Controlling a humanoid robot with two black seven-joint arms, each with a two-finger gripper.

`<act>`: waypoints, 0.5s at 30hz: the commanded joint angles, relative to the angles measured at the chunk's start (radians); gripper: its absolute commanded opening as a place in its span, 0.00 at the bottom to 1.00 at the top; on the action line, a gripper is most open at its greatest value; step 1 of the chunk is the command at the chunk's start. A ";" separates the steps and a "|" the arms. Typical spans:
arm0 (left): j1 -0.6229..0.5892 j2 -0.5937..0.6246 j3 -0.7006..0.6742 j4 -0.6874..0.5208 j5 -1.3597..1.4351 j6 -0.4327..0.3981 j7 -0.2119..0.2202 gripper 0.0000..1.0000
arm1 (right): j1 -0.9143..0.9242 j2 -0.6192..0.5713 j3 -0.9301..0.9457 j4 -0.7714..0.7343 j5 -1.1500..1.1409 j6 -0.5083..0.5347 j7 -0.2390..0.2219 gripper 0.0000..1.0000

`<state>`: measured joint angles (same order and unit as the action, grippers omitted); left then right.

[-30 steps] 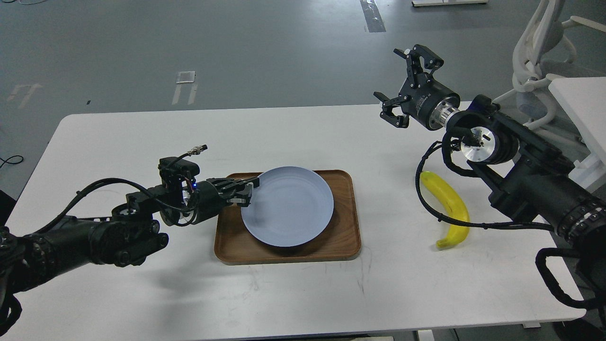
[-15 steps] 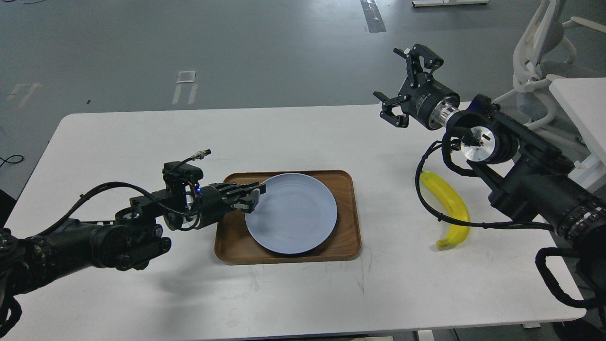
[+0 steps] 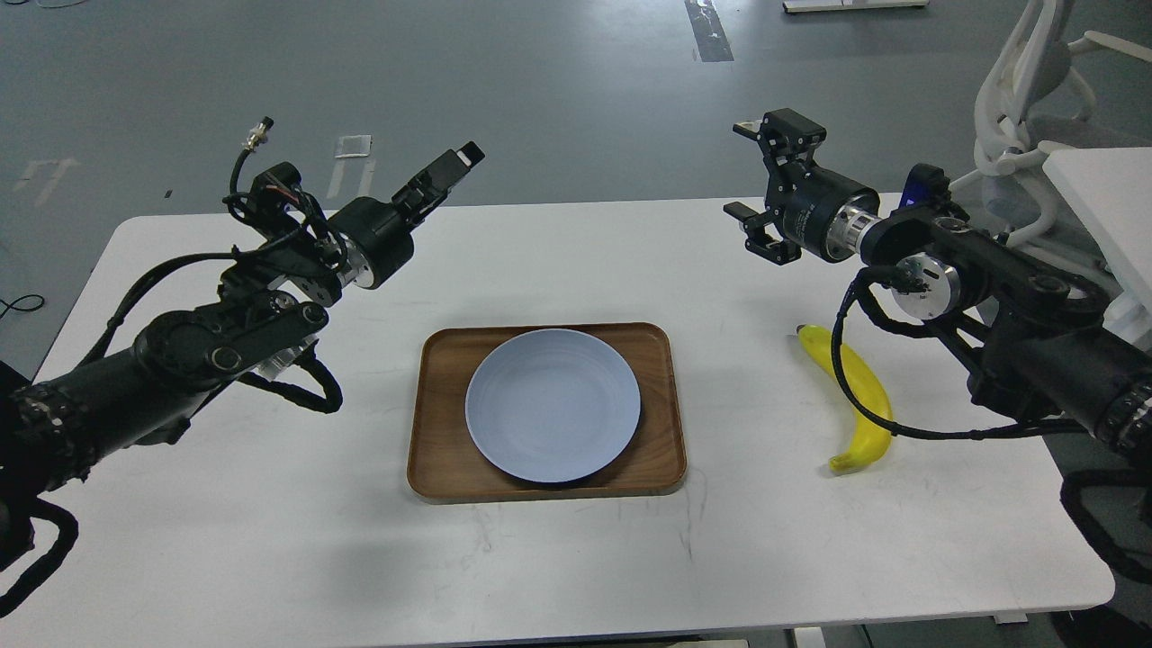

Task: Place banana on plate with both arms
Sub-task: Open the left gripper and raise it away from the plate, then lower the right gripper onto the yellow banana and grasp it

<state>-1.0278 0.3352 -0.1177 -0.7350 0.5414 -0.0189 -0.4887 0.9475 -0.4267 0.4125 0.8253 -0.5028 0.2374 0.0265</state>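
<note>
The pale blue-grey plate (image 3: 553,405) lies flat in the middle of a brown wooden tray (image 3: 434,468) at the table's centre. The yellow banana (image 3: 857,400) lies on the white table to the right of the tray, partly crossed by my right arm's cable. My left gripper (image 3: 447,171) is raised over the table's far left part, well away from the plate, pointing up and right; it is seen side-on, so its fingers cannot be told apart. My right gripper (image 3: 738,171) is open and empty, high above the table's far right, behind the banana.
The white table (image 3: 270,504) bears only the tray, plate and banana. A white chair (image 3: 1017,117) and a second white tabletop (image 3: 1102,193) stand at the right edge. Grey floor lies beyond the table.
My left gripper has left the plate's left rim and risen up and back to the left. The plate has settled flat on the tray. My right gripper has turned slightly.
</note>
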 commanded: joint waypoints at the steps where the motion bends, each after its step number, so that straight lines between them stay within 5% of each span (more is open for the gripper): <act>1: -0.017 0.010 -0.104 0.000 -0.212 -0.090 0.000 0.98 | 0.046 -0.142 -0.148 0.133 -0.303 0.002 0.004 0.94; 3: -0.015 0.012 -0.144 0.000 -0.270 -0.098 0.042 0.98 | 0.057 -0.188 -0.196 0.184 -0.390 0.002 0.007 0.94; 5: -0.006 0.013 -0.241 0.000 -0.357 -0.128 0.163 0.98 | 0.063 -0.286 -0.280 0.288 -0.526 0.003 0.010 0.94; 7: 0.002 0.010 -0.302 0.003 -0.392 -0.156 0.229 0.98 | 0.062 -0.337 -0.335 0.323 -0.647 0.003 0.012 0.94; 15: 0.034 -0.004 -0.356 0.002 -0.419 -0.164 0.262 0.98 | 0.023 -0.382 -0.457 0.331 -0.839 0.002 0.039 0.92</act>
<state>-0.9995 0.3343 -0.4666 -0.7326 0.1352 -0.1807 -0.2306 0.9803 -0.8049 -0.0199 1.1582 -1.3054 0.2409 0.0635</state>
